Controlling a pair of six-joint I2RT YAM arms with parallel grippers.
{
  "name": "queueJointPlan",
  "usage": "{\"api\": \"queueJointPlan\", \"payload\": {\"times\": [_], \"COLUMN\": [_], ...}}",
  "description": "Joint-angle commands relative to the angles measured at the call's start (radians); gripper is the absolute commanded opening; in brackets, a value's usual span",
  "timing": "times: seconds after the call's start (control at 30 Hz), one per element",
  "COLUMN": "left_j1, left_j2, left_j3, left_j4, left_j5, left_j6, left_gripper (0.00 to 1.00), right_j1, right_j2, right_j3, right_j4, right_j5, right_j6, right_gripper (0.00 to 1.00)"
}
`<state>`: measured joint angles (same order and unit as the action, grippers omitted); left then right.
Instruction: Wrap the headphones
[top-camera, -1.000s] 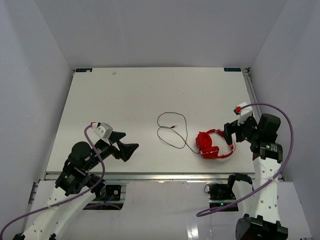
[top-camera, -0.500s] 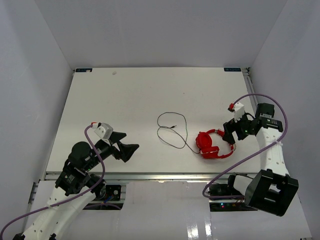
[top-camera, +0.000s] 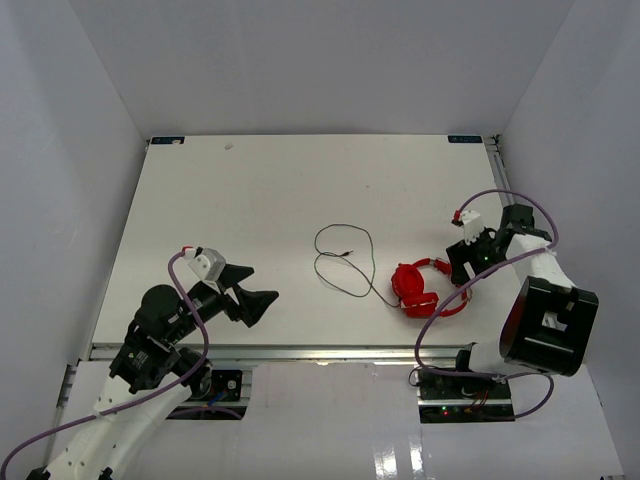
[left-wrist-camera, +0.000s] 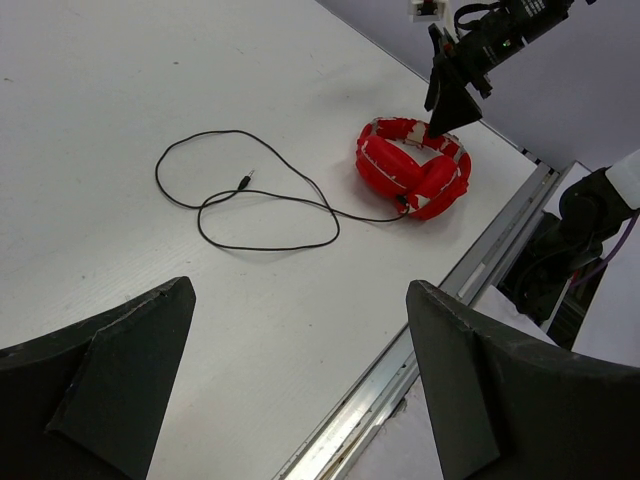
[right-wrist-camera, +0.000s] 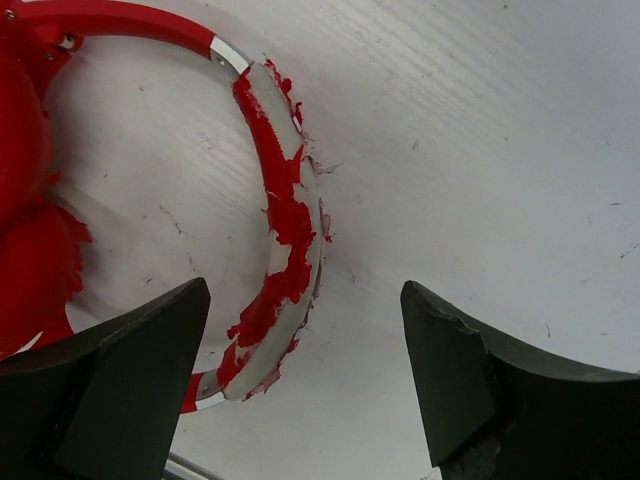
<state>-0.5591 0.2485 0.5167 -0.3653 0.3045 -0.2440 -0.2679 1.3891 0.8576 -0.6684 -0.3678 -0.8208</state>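
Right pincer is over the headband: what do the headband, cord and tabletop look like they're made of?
Headband: apparently pale plastic under a red coating that is flaking off in patches, with silvery, maybe metal, tabs. Cord: thin, dark and limp, likely rubbery insulation, lying in loose loops. Table: white matte board, finely grained and scuffed.

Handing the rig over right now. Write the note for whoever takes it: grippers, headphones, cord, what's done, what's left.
Left gripper: open, empty, at front left.
Right gripper: open, over the headband, not closed on it.
Headphones: lying flat at front right. The cord sprawls in loose loops to their left.
Done: nothing wrapped.
Left: grip the headphones and wind the cord around them.
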Motion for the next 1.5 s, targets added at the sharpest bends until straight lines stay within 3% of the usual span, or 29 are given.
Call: {"api": "queueJointPlan", "payload": {"times": [0.0,0.53,0.67,1.0,1.23,1.37,1.47], "left_j1": [0.001,0.001,0.001,0.001,0.001,-0.014,-0.091], "left_j2": [-0.005,0.012,0.017,0.047,0.222,0.322,0.403], "left_j3": [-0.006,-0.007,-0.006,-0.011,-0.083,-0.048,0.022], "left_j4": [0.016,0.016,0.017,0.062,0.249,0.258,0.256], "left_j5": [0.022,0.025,0.032,0.142,0.347,0.336,0.286], "left_j6": [0.011,0.012,0.014,-0.003,-0.194,-0.187,-0.168], "left_gripper": [0.98,0.98,0.98,0.98,0.98,0.98,0.98], "right_j1": [0.013,0.115,0.116,0.117,0.116,0.116,0.118], "right_j2": [0.039,0.094,0.1,0.096,-0.044,-0.122,-0.139], "right_j3": [-0.023,-0.147,-0.152,-0.102,-0.027,0.084,0.166], "right_j4": [0.083,0.23,0.238,0.164,0.024,-0.102,-0.194], "right_j5": [0.033,0.141,0.13,0.042,-0.068,-0.172,-0.291], "right_j6": [0.014,0.057,0.067,0.087,0.101,0.123,0.133], "right_gripper": [0.82,0.59,0.49,0.09,0.08,0.08,0.08]}}
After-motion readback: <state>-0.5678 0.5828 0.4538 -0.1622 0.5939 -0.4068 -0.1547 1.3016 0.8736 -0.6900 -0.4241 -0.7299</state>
